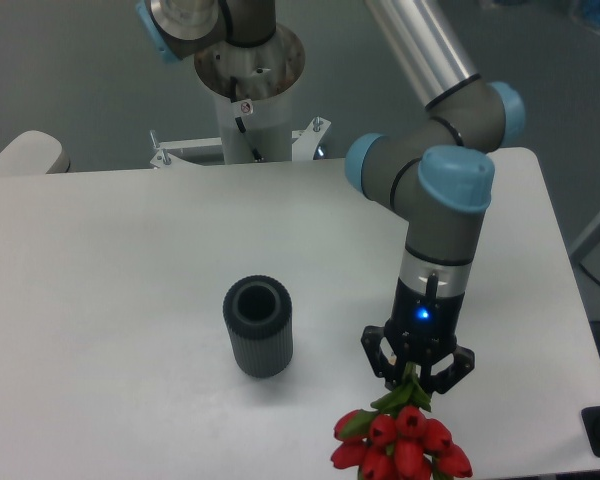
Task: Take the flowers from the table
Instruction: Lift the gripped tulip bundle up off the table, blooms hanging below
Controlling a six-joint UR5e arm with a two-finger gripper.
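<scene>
On white table [130, 260]: dark vase [259, 326]; gripper [416, 378] clenched on flowers [400, 445]

One fixed, raised view facing the table [130, 260]

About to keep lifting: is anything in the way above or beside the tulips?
Nothing visible. The hand is shut on the tulip stems, blooms hanging below it. The dark ribbed vase stands apart to the side on the white table.
</scene>
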